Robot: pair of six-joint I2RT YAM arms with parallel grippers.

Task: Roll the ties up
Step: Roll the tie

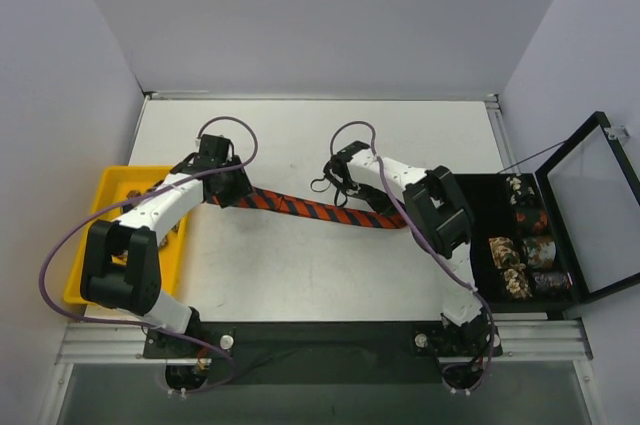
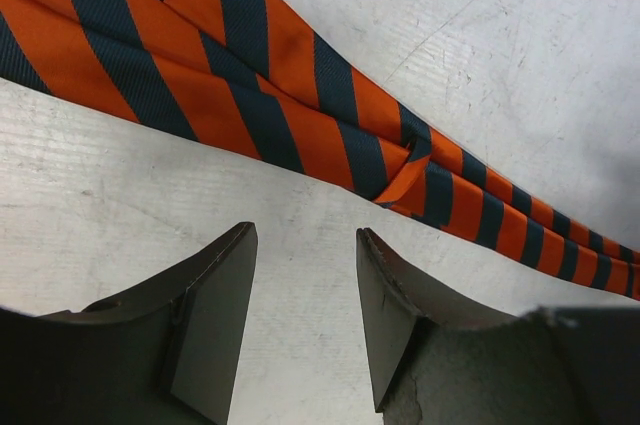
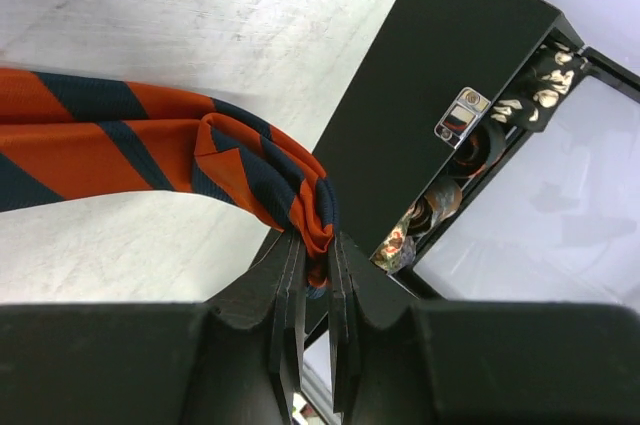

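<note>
One striped tie (image 1: 300,207) lying left-right, right pincer (image 3: 313,255) clamped on it, left pincer (image 2: 305,245) apart

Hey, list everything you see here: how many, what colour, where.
White table: one, beneath everything.
Orange and dark-blue striped fabric necktie: one, stretched across the table's middle.
Black case with glass lid: one, open, right edge.
Rolled patterned ties: several, brown, cream and black, inside the case.
Yellow plastic tray: one, left edge.
Purple cables: two, one looping on each side.
Left arm: white and black, jaws open beside the necktie.
Right arm: white and black, jaws shut on the necktie's end.
</note>
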